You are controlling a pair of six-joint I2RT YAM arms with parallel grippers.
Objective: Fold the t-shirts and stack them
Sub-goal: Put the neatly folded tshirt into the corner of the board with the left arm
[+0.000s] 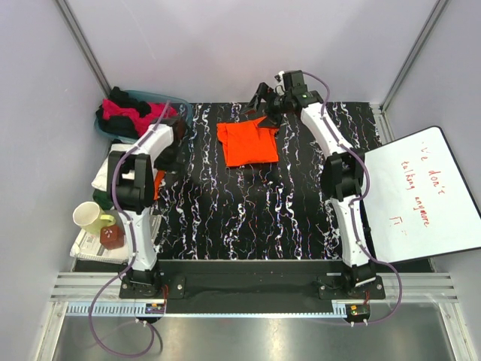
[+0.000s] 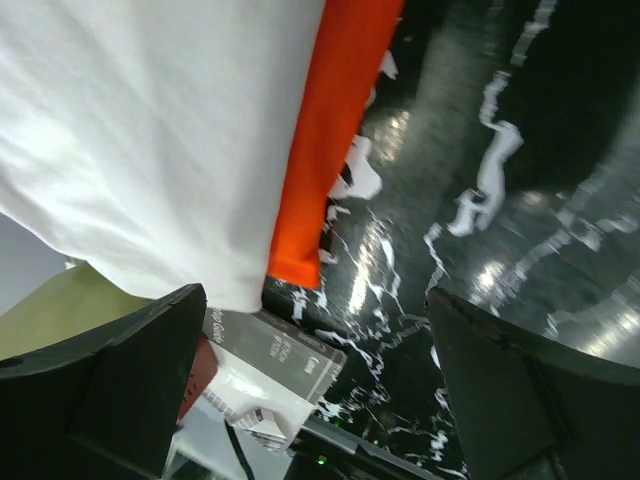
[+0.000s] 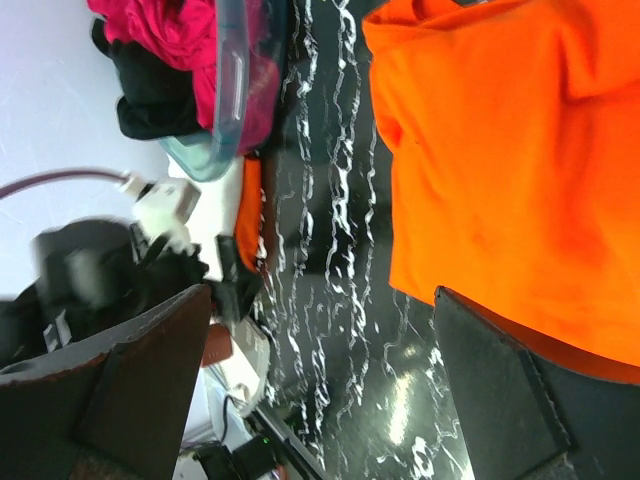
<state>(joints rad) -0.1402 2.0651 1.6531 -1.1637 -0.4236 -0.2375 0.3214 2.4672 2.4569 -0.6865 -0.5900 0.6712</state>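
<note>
grey walls [image 1: 225, 45] are seen around the cell | magenta-pink t-shirt [image 3: 160, 25] and black t-shirt [image 3: 150, 95] are heaped in teal basket [image 1: 169, 98], far left | white t-shirt [image 2: 150, 130] is laid at counter [image 1: 263, 203] left edge | left tool [image 2: 315, 340] is spread wide, nothing held | orange t-shirt [image 1: 246, 141] is laid centre-back on black, white-veined counter | right tool [image 3: 320, 350] is spread wide, empty, just beside it | white board [image 1: 421, 188] is set far right
</note>
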